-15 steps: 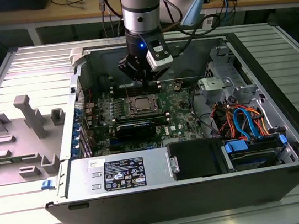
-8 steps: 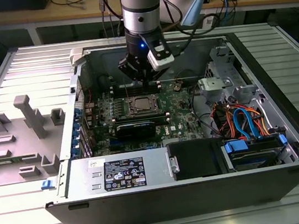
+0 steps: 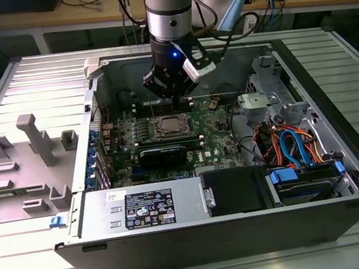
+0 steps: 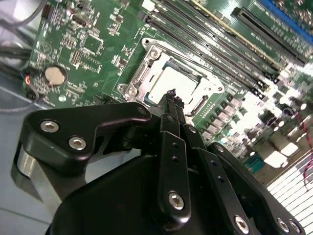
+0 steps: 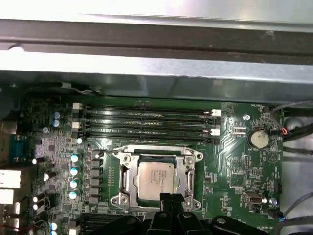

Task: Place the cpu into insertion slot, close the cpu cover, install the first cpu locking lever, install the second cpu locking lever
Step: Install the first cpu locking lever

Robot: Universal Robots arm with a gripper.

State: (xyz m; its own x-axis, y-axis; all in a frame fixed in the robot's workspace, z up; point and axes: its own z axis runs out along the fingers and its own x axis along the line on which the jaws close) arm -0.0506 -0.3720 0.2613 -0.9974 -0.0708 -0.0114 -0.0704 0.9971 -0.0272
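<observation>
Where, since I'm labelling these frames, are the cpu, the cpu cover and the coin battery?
cpu (image 5: 155,176), first wrist view, middle of its silver top.
cpu cover (image 5: 130,177), first wrist view, a side strip of the frame.
coin battery (image 5: 257,138), first wrist view, centre of its face.

The end effector (image 4: 171,96) has its fingertips pressed together. The cpu (image 4: 179,82) lies just beyond the tips (cpu cover (image 4: 209,89) flat around it).

An open computer case (image 3: 234,237) lies beside grey fixtures (image 3: 36,138), blue cables (image 3: 298,148) inside.
</observation>
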